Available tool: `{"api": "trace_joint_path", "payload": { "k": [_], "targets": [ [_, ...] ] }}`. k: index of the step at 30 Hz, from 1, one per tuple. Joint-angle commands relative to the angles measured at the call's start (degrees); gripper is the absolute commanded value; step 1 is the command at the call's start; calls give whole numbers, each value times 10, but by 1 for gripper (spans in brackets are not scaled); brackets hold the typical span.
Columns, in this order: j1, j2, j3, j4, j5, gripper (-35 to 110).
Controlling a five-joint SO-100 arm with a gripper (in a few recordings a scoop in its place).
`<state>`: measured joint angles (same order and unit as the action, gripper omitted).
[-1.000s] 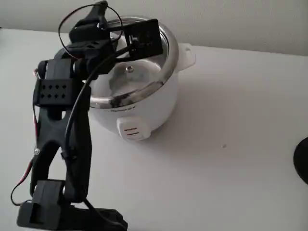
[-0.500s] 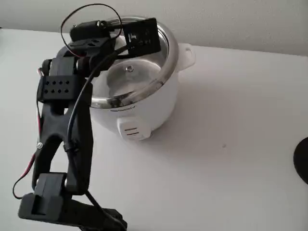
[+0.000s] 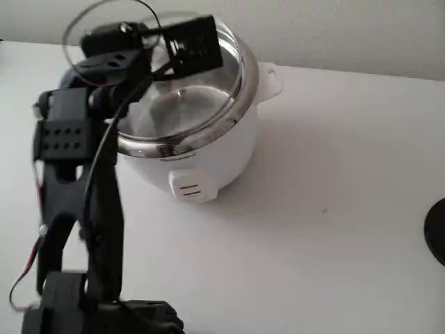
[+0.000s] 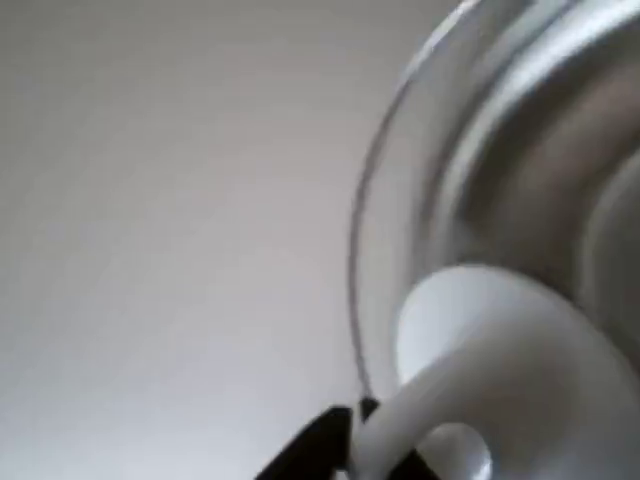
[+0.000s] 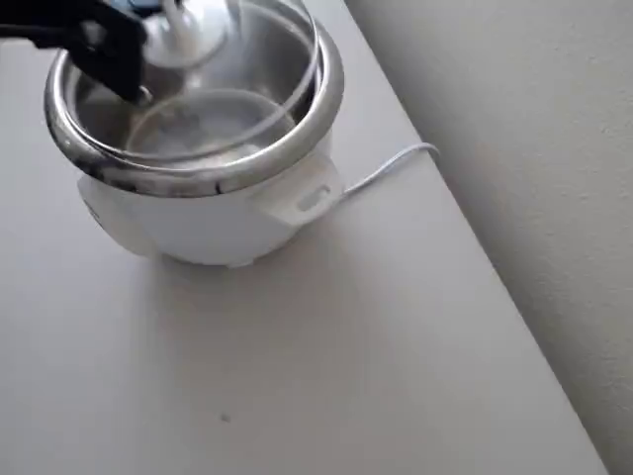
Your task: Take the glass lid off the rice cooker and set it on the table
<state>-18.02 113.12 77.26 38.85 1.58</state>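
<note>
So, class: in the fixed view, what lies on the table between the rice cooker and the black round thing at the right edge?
Nothing but a tiny dark speck. The table is otherwise bare from the rice cooker to the black thing.

Glass lid (image 5: 247, 89) tilted above rice cooker (image 3: 201, 149) — cooker on table (image 3: 334, 229), fixed-view left

The hand (image 4: 372, 432) is cut off by the lower edge of the wrist view, where the glass lid (image 4: 400, 200) is blurred and cropped at the right. In the fixed view the lid's knob is visible beside the gripper. A black round object (image 3: 438, 229) is cropped at the right edge.
</note>
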Motion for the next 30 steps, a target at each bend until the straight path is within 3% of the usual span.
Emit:
{"api": "trace_joint_path", "payload": {
  "k": [1, 7, 20, 30],
  "targets": [
    [47, 151, -37, -40, -5, 0],
    [180, 209, -3, -20, -42, 0],
    [490, 166, 236, -184, -111, 0],
    [548, -3, 262, -193, -115, 0]
  ]
}}
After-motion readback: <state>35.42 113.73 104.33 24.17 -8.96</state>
